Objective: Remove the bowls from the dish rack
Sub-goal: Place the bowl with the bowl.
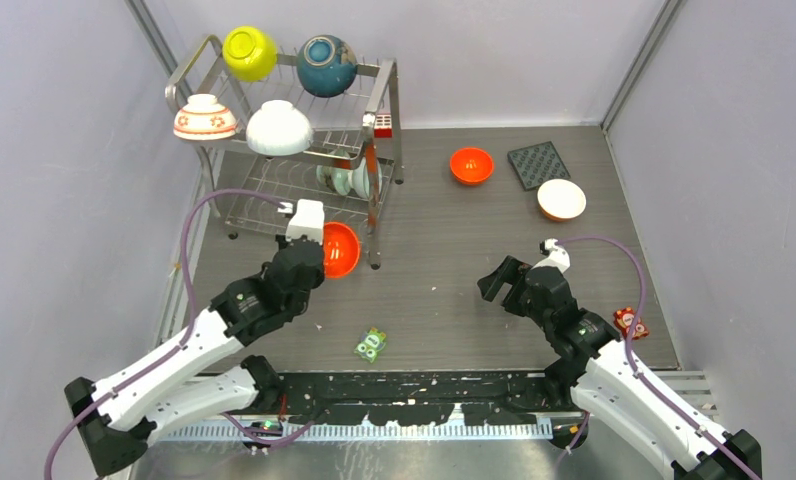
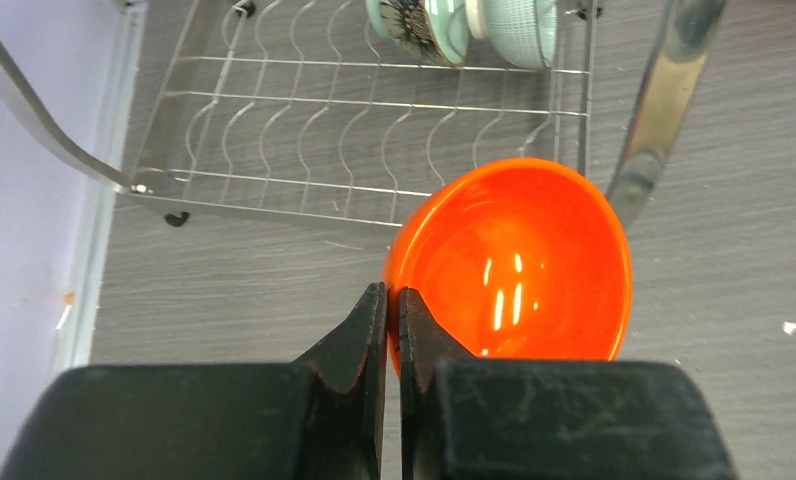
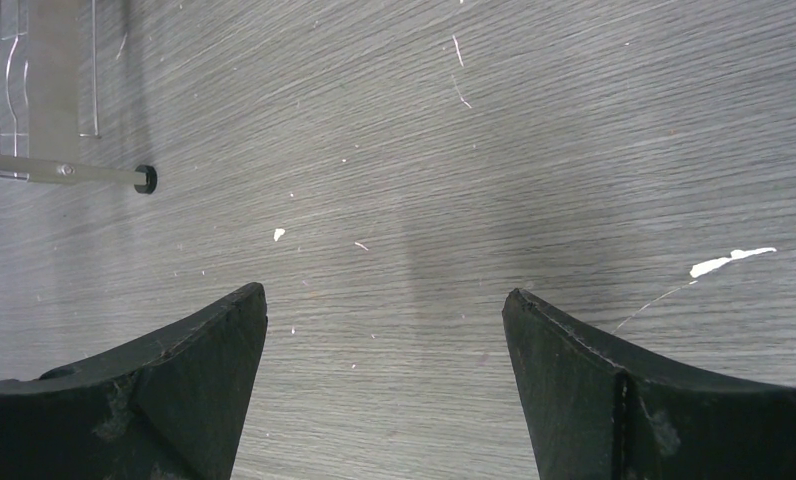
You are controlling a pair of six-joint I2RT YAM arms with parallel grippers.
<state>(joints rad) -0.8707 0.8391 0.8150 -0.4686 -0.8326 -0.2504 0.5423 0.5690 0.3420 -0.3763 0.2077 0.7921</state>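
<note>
Top view: the left gripper (image 1: 326, 250) has its jaws pinched down on the rim of an orange bowl (image 1: 342, 249). It's holding the bowl on edge right at the front right corner of the dish rack (image 1: 294, 150), just beside the rack leg (image 1: 376, 240). Open table (image 1: 434, 270) lies to the bowl's right, and I'd guess that's where it goes down. The white bowl (image 1: 279, 127) and three others sit on the top tier, so the left arm is clearly the nearer one for the rack. The right gripper (image 1: 506, 278) hovers well apart, mid-table.

Left wrist view: the fingers are nearly touching, with only the thin rim of the orange bowl (image 2: 519, 265) between them. The bowl hangs off to the right of the left gripper (image 2: 393, 310), and the rack leg (image 2: 664, 100) is just beyond it. Pale green bowls (image 2: 464, 25) stand in the lower tier behind.

Right wrist view: the right gripper (image 3: 384, 310) is spread wide with nothing in it, just bare table underneath. The rack foot (image 3: 146, 179) is off to its left.
</note>
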